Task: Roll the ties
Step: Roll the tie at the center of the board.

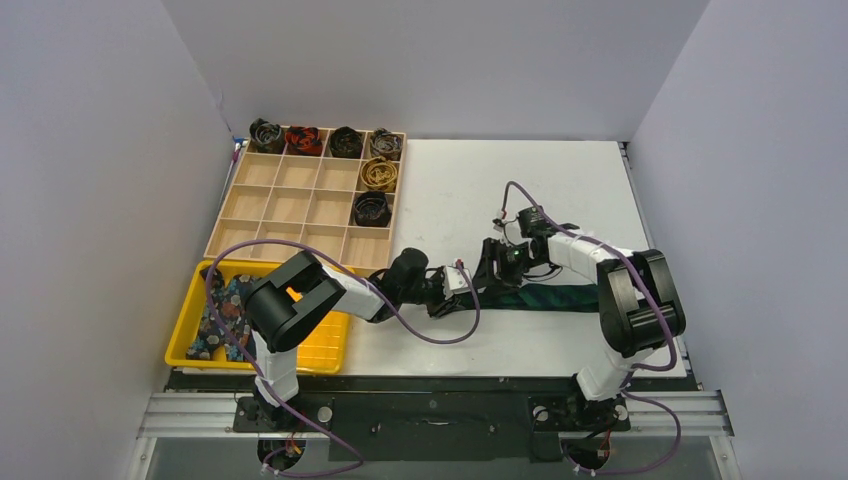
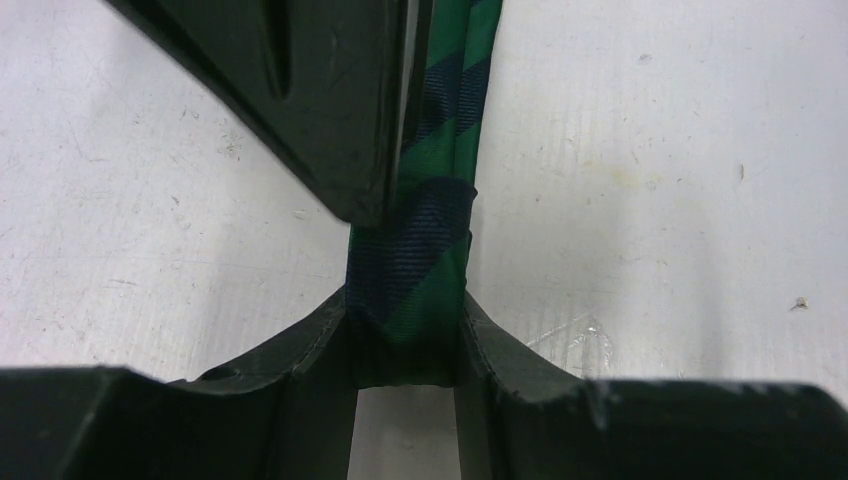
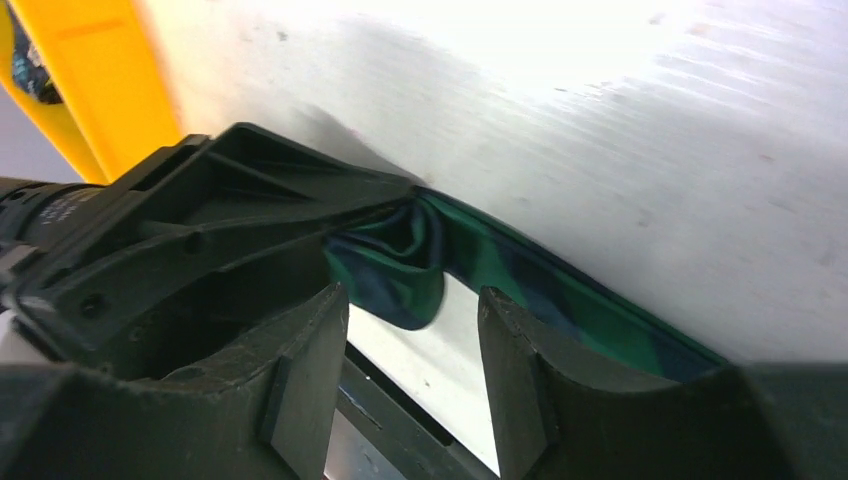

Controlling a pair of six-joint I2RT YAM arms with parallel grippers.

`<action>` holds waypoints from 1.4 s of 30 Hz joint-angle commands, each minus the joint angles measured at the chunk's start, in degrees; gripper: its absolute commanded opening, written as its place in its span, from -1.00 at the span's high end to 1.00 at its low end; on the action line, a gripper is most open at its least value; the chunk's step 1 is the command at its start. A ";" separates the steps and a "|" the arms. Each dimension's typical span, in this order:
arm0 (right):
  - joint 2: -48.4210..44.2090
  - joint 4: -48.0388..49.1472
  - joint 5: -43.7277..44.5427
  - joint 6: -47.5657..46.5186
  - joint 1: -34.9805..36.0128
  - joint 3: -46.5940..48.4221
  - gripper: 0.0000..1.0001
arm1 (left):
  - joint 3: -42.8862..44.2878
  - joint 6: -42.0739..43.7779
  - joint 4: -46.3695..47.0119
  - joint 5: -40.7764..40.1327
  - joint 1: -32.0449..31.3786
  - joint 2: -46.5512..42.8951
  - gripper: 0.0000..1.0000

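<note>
l gripper pinching plaid tie end on table; r gripper spread wide by its fold

Overhead view's crisp and evenly lit, white bench bright, soft shadows toward its near edge. Left wrist: plaid tie in fair focus, left claw near-black and blurred up close. Right wrist: glare washes out much of the bench, right claw dark, soft-edged.
</note>
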 commanded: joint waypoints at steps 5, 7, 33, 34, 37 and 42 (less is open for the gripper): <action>-1.04 7.08 -4.62 3.22 2.99 -1.32 0.18 | -1.32 2.28 -12.30 -2.42 0.50 2.29 0.70; -0.90 6.71 -4.50 2.64 2.92 -1.77 0.19 | -1.27 2.16 -12.30 -2.49 0.49 2.41 0.70; 9.52 -4.12 6.96 -10.20 -0.20 0.42 1.00 | -8.12 -3.18 10.21 8.77 4.70 0.05 -0.36; 10.15 -4.22 6.82 -10.70 -0.40 0.57 1.00 | -8.09 -4.14 11.70 9.60 4.65 0.54 -0.38; 12.74 -4.45 6.19 -11.70 -0.81 1.57 1.00 | -7.08 -8.29 20.36 10.87 4.59 4.45 -0.42; 14.99 -5.56 4.97 -14.40 -1.64 2.56 1.00 | -4.44 -18.54 33.85 10.88 3.13 11.21 -0.48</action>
